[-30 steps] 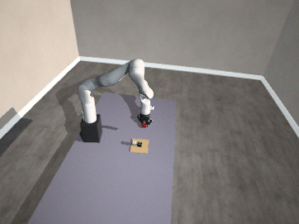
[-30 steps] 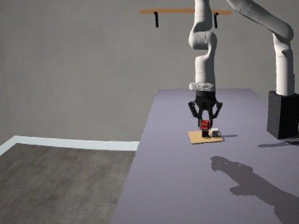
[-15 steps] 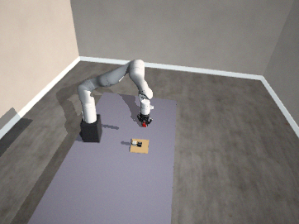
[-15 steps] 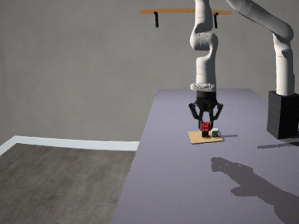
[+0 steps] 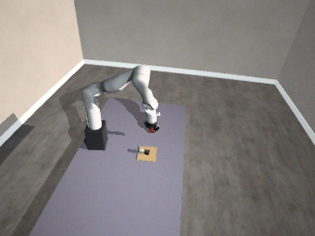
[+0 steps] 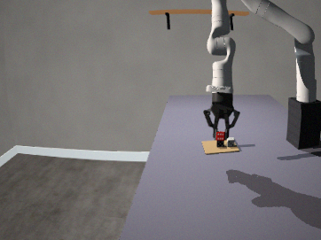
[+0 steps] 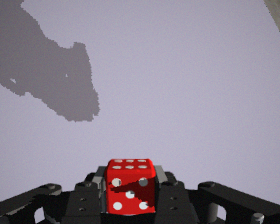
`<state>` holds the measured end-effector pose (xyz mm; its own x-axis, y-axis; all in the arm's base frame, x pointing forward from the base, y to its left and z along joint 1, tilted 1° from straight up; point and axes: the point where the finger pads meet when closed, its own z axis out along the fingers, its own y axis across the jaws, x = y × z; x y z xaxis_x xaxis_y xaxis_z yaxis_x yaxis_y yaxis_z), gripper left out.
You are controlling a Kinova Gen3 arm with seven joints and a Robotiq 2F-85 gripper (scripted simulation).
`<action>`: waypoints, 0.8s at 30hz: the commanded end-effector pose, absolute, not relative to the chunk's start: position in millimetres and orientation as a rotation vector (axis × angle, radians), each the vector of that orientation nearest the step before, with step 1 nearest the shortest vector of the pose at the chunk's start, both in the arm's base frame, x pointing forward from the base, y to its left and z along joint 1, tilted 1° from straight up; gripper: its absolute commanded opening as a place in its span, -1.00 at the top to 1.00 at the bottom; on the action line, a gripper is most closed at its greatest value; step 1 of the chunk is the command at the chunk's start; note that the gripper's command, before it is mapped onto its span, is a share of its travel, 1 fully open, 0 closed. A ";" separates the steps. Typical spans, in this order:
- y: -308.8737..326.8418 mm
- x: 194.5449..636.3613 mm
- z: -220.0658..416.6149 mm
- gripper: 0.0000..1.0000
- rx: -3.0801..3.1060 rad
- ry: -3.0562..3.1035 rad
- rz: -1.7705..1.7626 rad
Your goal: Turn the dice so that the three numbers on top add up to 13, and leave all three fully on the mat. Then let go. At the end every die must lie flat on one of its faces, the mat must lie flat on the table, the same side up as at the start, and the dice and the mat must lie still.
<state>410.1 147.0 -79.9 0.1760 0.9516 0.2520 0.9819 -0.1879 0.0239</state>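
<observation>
My gripper (image 6: 220, 135) is shut on a red die (image 7: 130, 186) with white pips and holds it in the air above the table. In the top view the red die (image 5: 152, 130) hangs beyond the tan mat (image 5: 147, 156), toward the far side. A white die (image 6: 231, 142) and a black die (image 6: 220, 144) lie on the mat (image 6: 220, 147). In the top view the white die (image 5: 142, 150) is to the left of the black die (image 5: 148, 151). The mat lies flat on the purple table top.
The arm's black base (image 5: 95, 135) stands on the table to the left of the mat. The table's right edge (image 5: 184, 158) runs close to the mat. A wooden shelf (image 6: 197, 12) hangs on the back wall.
</observation>
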 end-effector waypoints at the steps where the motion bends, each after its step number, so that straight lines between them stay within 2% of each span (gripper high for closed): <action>1: 134.4 410.8 -80.9 0.47 -2.299 -1.853 -0.363; 11: 133.8 410.2 -81.3 0.47 -2.215 -1.789 -0.496; 24: 133.9 407.4 -83.4 0.47 -1.963 -1.591 -0.848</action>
<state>410.4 141.9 -75.3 0.1048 0.7164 0.6897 0.9820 -0.1842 0.0421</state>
